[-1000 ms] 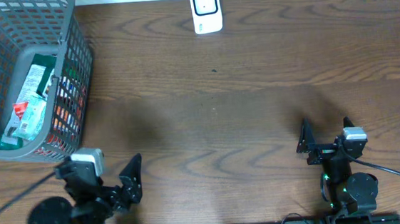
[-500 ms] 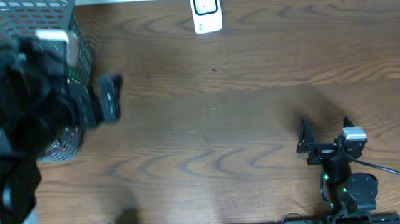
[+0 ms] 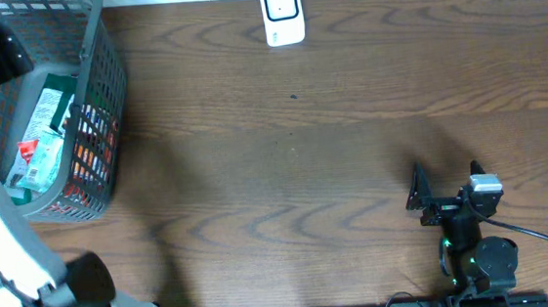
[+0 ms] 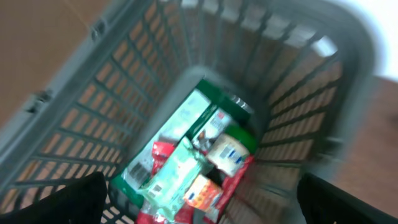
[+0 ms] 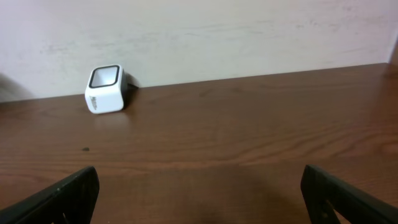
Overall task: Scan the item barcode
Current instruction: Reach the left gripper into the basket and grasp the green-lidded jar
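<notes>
Basket [image 4: 124, 81] below the left gripper [image 4: 199, 202]
The 2 claws gape wide, empty; right gripper [image 5: 202, 199] faces the scanner [image 5: 106, 89].

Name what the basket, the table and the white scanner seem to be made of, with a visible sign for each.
Basket: grey plastic, matte; moulded open grid walls.
Table: wood or wood-look laminate, dark brown; grain lines, slight sheen.
Scanner: probably white plastic, smooth and glossy; rounded shell with a dark window.

No print can be read on the packets [image 4: 180, 165], the basket [image 4: 81, 118] or the scanner [image 5: 104, 89].
</notes>
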Controlling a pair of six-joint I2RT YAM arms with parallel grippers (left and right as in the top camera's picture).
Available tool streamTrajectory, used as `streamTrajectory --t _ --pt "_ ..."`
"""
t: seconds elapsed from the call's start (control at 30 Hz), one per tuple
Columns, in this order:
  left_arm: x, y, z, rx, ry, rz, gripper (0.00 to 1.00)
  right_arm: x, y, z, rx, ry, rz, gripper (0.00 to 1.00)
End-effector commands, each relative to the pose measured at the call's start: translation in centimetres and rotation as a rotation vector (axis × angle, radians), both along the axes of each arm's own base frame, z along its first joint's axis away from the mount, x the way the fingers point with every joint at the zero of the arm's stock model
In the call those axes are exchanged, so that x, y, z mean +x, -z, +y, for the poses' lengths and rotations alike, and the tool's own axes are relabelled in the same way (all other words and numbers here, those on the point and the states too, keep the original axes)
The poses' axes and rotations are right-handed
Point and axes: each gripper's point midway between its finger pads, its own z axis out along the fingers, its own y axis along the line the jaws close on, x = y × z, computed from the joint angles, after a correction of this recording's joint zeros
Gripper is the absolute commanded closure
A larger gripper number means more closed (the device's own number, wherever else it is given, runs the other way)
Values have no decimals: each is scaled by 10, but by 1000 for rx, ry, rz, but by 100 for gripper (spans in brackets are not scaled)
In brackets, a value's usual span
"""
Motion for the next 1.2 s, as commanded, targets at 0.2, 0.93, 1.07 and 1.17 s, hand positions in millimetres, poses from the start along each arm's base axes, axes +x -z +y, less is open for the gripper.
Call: streamTrajectory --t 0.2,0.93,1.07,1.17 --pt "34 108 10 -164 196 236 2 0 0 -3 -8 15 -1 1" --pt "48 221 -8 -329 299 386 2 0 0 -3 -8 14 -1 1" --pt "46 240 -9 -333 311 401 2 0 0 -3 -8 15 -1 1" --pt "45 256 -9 -335 318 410 2 0 0 -3 -8 15 -1 1"
